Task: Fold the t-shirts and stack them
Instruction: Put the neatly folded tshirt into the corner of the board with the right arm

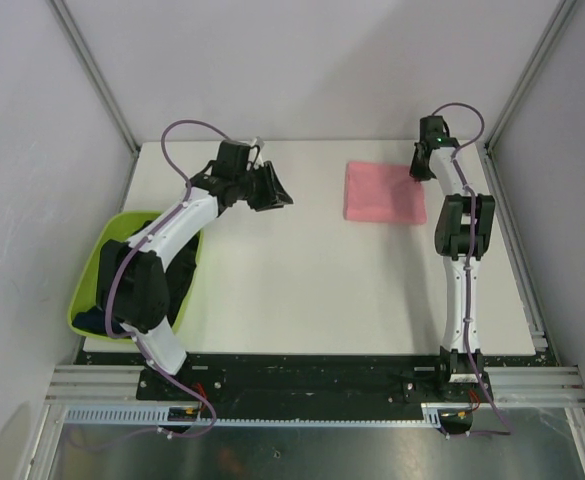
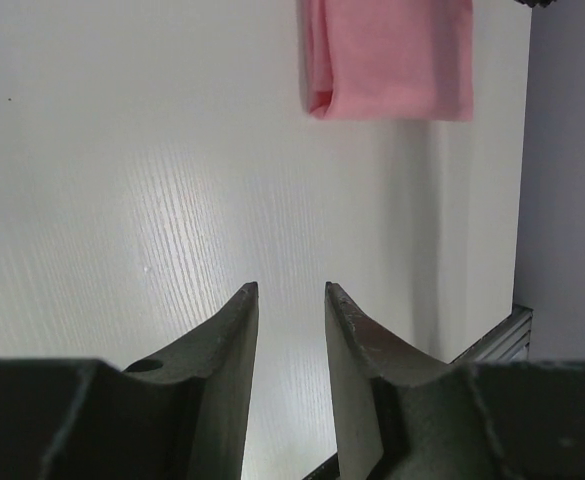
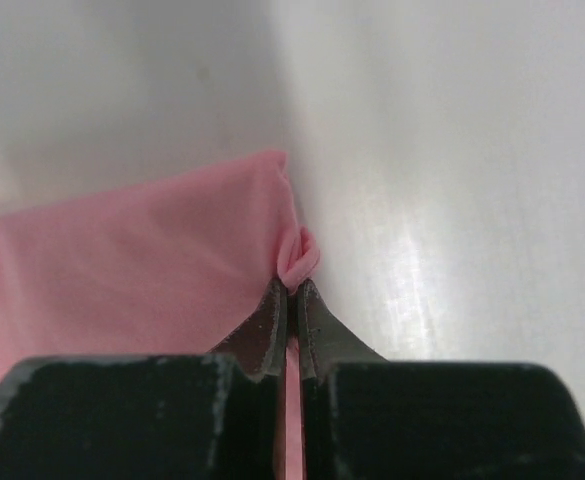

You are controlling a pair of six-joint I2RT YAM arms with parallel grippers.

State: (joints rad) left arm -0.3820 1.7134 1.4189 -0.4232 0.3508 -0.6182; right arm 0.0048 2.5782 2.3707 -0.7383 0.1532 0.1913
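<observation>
- The pink t-shirt (image 1: pixel 384 194) lies folded into a neat rectangle, flat on the white table (image 1: pixel 302 280), on the far right part of it.
- The right arm (image 1: pixel 462 225) reaches out along the table's right side to the shirt's far right corner.
- The right fingers (image 3: pixel 267 335) are clenched on that corner. In the right wrist view a small bunched fold of pink cloth (image 3: pixel 142 270) sticks out just past their tips, and a thin strip of pink shows between them.
- The left fingers (image 2: pixel 227 340) stand apart with a clear gap and nothing in it; only bare table shows between them.
- From above, the left fingers (image 1: pixel 272 190) hang over the far middle of the table, well apart from the shirt and pointing towards it. The left wrist view has the folded shirt (image 2: pixel 392 60) at its top edge.
- A green tub (image 1: pixel 92 280) sits at the table's left edge, under the left arm (image 1: pixel 172 225).
- Dark cloth (image 1: pixel 185 290) lies inside the tub, largely hidden by the arm, so I cannot tell how many pieces there are.
</observation>
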